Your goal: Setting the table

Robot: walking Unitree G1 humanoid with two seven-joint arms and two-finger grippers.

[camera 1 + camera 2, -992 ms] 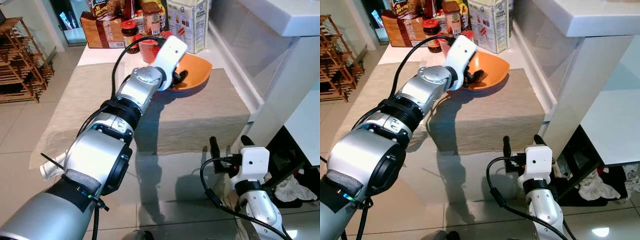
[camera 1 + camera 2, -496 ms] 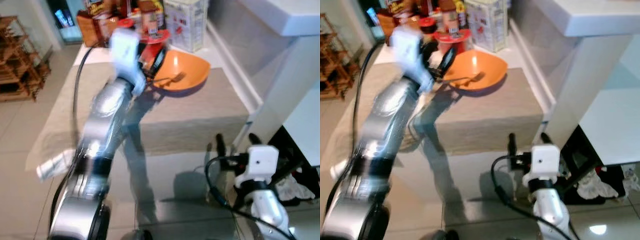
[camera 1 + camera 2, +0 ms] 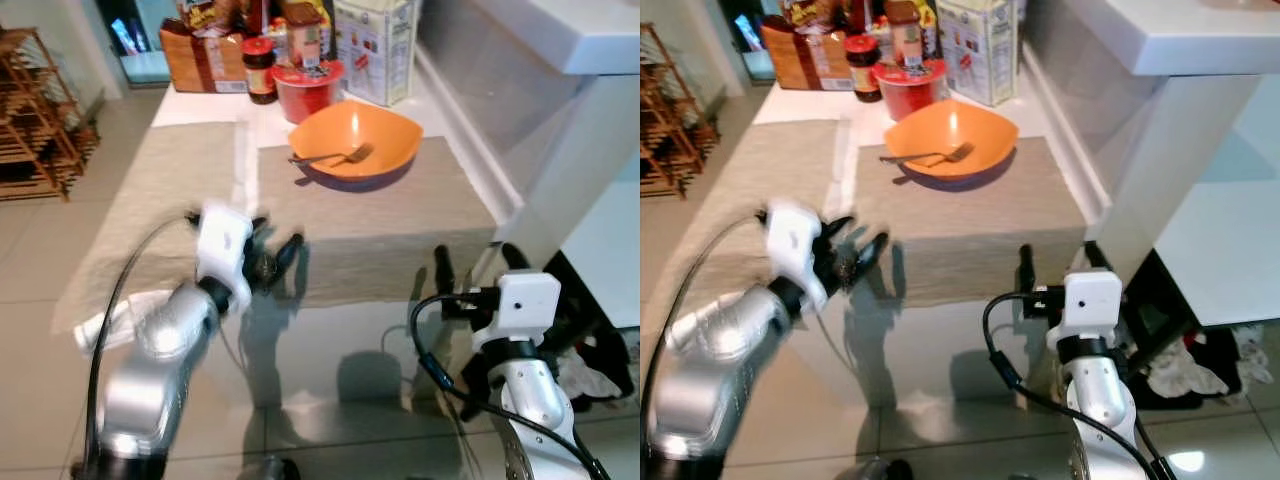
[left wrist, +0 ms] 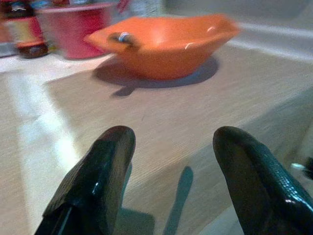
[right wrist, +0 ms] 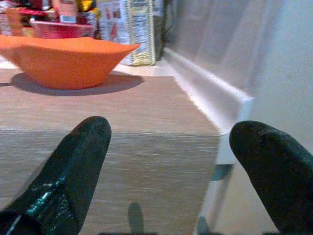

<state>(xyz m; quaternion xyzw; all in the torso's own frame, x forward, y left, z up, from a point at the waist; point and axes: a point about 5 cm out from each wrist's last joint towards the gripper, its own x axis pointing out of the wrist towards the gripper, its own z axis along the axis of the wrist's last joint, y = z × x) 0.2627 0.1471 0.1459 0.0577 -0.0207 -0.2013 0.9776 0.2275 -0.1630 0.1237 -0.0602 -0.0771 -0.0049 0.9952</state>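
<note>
**Matt weave beside gloss and shine**

The wide orange plastic bowl (image 3: 362, 138) is smooth and glossy, catching highlights on its rim. Inside it lies a thin metal fork (image 3: 330, 157) with a dull shine. Under the bowl, the beige woven cloth placemat (image 3: 400, 220) looks matt and finely ribbed. Behind the bowl, a red plastic tub (image 3: 308, 88) gleams softly beside a printed paper carton (image 3: 377, 45). Both grippers' black fingers (image 4: 93, 188) look glossy.

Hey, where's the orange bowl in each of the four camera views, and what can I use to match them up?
Left eye view: orange bowl upper centre, on the placemat, fork inside.
Right eye view: upper centre.
Left wrist view: top centre, beyond the open left gripper.
Right wrist view: upper left, beyond the open right gripper.
Shared landmark: the red container just behind the bowl.
</note>
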